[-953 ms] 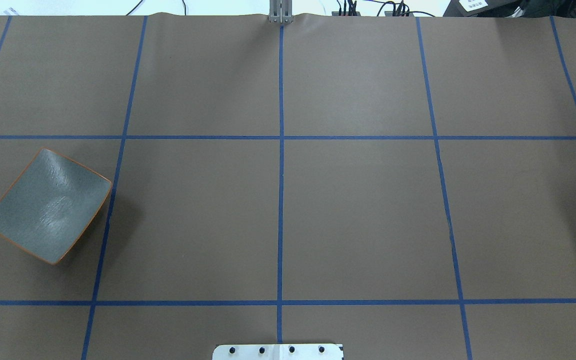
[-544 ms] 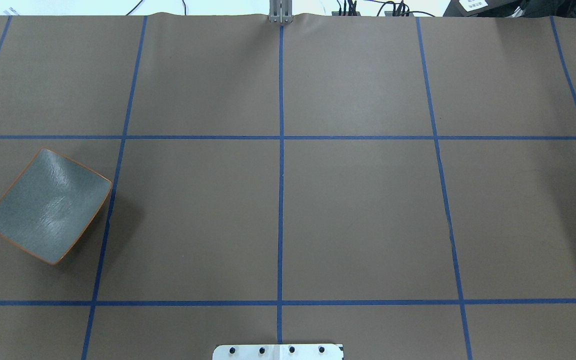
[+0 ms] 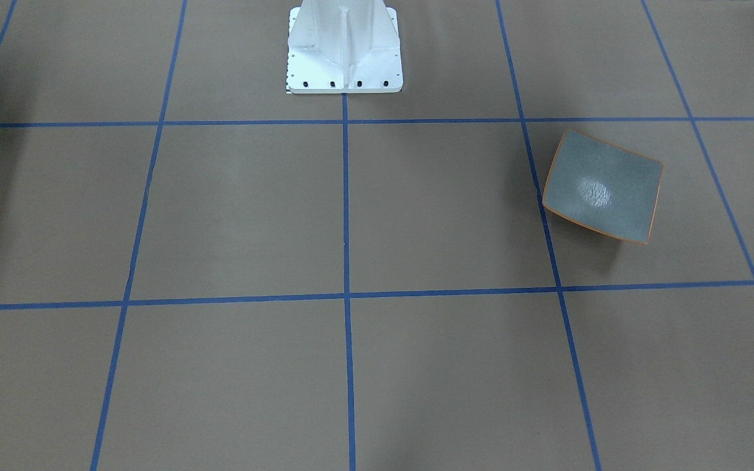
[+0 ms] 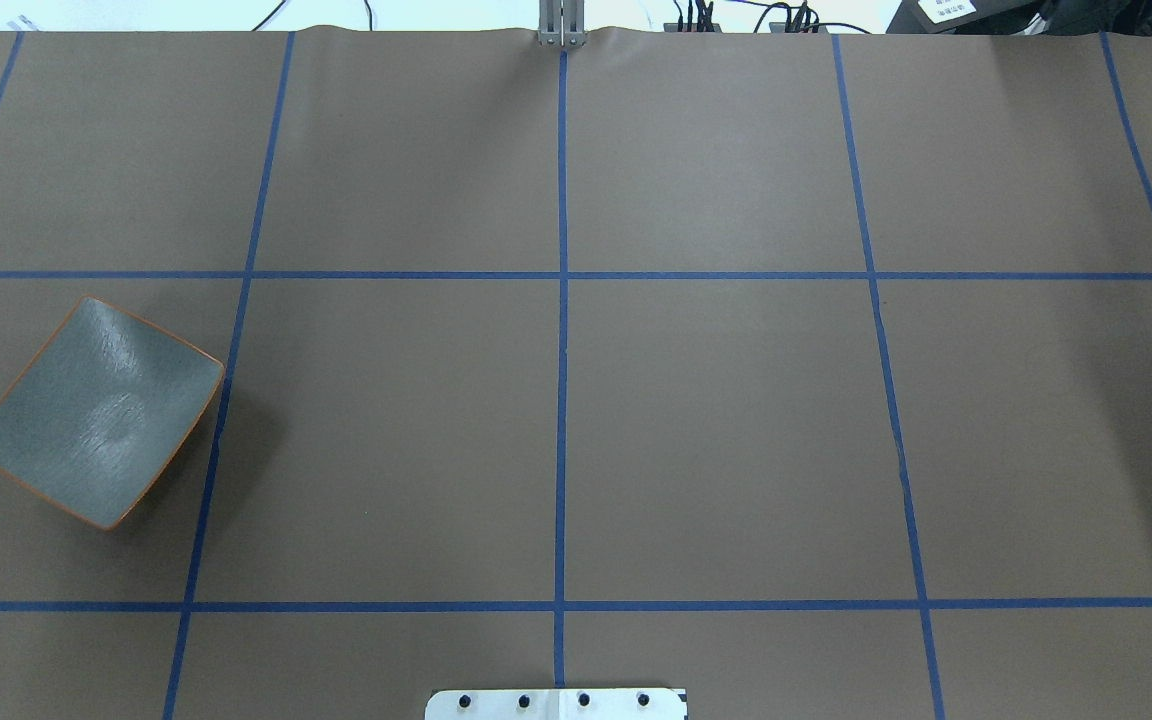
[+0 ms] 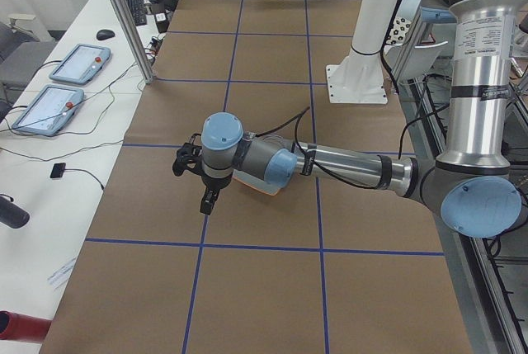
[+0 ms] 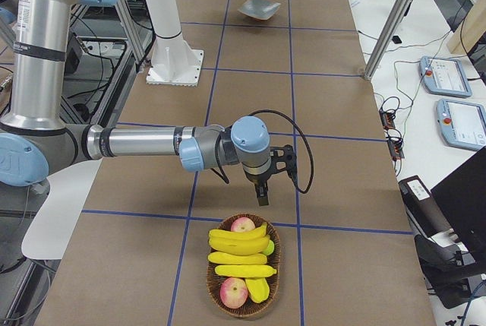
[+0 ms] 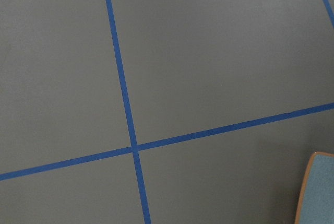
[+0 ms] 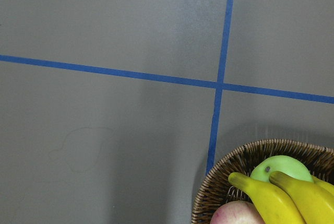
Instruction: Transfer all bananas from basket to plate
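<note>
Nothing has moved on the brown, blue-taped surface point(image 4: 716, 420) in the last second. The bananas point(image 6: 239, 244) lie crosswise in the basket point(image 6: 210, 284), ends toward the surface's long edges. Just beyond the basket hangs the right claw point(image 6: 261, 193); far beyond it, the plate point(image 6: 259, 9) and the left claw point(image 5: 208, 202). Both claws are open and empty.

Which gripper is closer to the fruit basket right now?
Right. The right gripper hangs just off the basket rim, on the side toward the table's middle. The left gripper is at the opposite end of the table, beside the plate.
</note>
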